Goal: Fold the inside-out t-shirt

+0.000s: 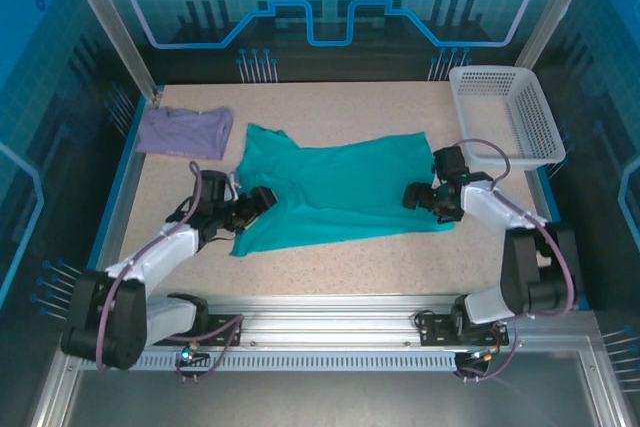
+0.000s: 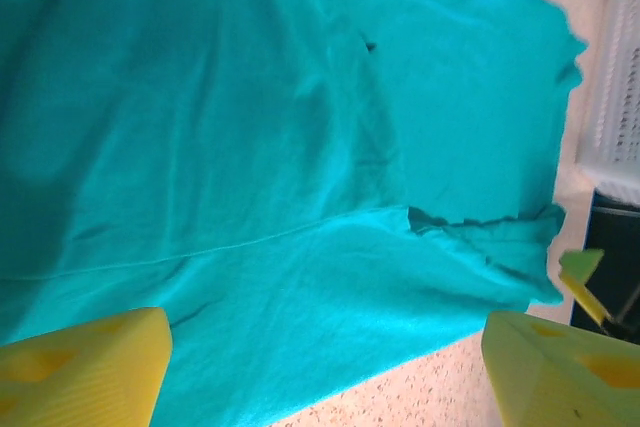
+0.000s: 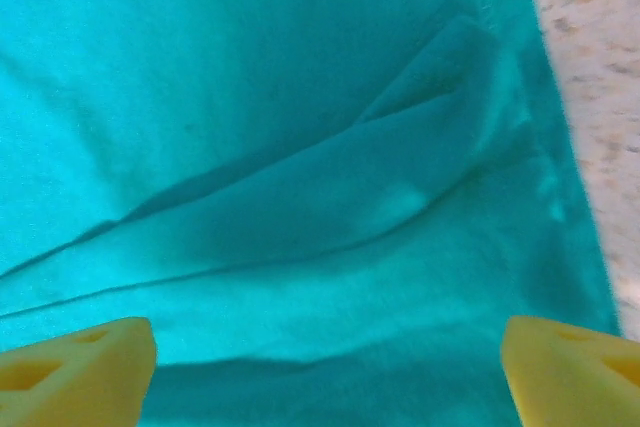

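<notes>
The teal t-shirt [image 1: 340, 192] lies spread across the middle of the table, wrinkled, with a fold along its near part. My left gripper [image 1: 262, 197] hovers over the shirt's left near edge, and its yellow fingers [image 2: 85, 367] stand wide apart, open, above the cloth [image 2: 280, 147] and its hem. At the shirt's right edge, my right gripper [image 1: 415, 195] is open too. In its wrist view the gripper [image 3: 325, 372] holds nothing, and a creased fold of the shirt [image 3: 300, 147] lies beneath it.
A lavender shirt [image 1: 185, 132] lies at the back left, close to the teal one. A white mesh basket [image 1: 505, 112] stands at the back right, its wall [image 2: 615, 97] also in the left wrist view. Bare speckled table [image 1: 330, 267] runs along the front.
</notes>
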### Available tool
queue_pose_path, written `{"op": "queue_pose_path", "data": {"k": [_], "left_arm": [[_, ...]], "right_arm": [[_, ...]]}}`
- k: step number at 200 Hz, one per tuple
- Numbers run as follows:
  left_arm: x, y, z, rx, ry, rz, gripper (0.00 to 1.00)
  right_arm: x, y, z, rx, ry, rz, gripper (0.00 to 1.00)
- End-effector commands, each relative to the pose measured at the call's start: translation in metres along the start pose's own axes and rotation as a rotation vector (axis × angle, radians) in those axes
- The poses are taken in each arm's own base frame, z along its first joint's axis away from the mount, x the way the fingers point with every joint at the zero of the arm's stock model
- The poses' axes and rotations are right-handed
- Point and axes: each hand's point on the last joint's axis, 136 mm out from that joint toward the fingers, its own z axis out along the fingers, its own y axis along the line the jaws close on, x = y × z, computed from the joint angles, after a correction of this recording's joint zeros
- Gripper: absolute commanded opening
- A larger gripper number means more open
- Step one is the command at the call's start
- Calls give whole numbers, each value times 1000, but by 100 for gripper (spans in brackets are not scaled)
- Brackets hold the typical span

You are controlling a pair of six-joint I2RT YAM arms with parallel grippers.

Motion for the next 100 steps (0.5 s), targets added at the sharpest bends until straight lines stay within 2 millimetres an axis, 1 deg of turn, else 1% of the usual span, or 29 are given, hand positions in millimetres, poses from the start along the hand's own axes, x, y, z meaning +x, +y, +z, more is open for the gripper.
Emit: {"op": "queue_pose_path", "data": {"k": [1,17,33,58,78,100], "left_arm": [[-1,-8,10,30,40,14,79],[3,1,16,5,62,7,79],[8,14,20,-33,78,2,79],[22,41,22,-100,121,-39,79],[40,59,18,-134,149,-83,79],[63,76,5,-162,159,-134,78]], "right_arm": [[7,20,12,-152,99,61,86],[18,18,19,-153,138,75,86],[33,10,21,-122,184,93,87],[59,0,14,-94,239,119,87],[78,-6,6,-82,261,146,87],[100,-14,-3,-64,273,178,87]]}}
